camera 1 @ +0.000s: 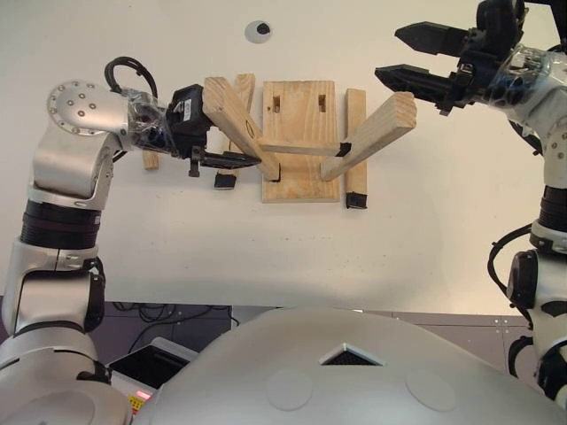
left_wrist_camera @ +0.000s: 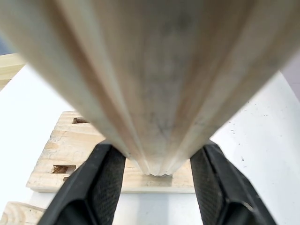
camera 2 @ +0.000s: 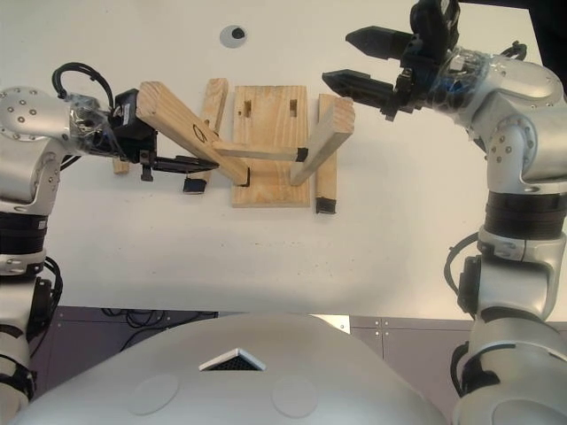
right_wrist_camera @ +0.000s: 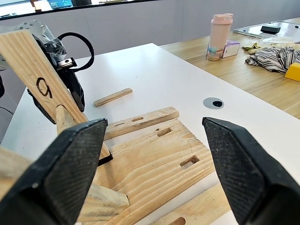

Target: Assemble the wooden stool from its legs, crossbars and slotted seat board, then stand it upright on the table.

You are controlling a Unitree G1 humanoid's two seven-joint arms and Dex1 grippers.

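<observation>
My left gripper [camera 1: 229, 159] is shut on a wooden leg [camera 1: 230, 113] and holds it tilted above the table. A crossbar [camera 1: 297, 148] joins that leg to a second tilted leg [camera 1: 372, 133]; this frame stands in the slotted seat board [camera 1: 299, 97], which lies flat. In the left wrist view the leg [left_wrist_camera: 154, 93] sits between both fingers [left_wrist_camera: 101, 187]. My right gripper [camera 1: 390, 53] is open, just above and beside the upper end of the second leg, touching nothing. Two more legs [camera 1: 355, 115] [camera 1: 241, 88] lie flat on either side of the board.
A short loose crossbar [right_wrist_camera: 112, 97] lies on the table left of the board. A round black grommet [camera 1: 258, 32] is set into the table behind it. A pink bottle [right_wrist_camera: 220, 35] and cloth [right_wrist_camera: 276, 56] rest on a farther wooden table. The front edge [camera 1: 266, 305] is near.
</observation>
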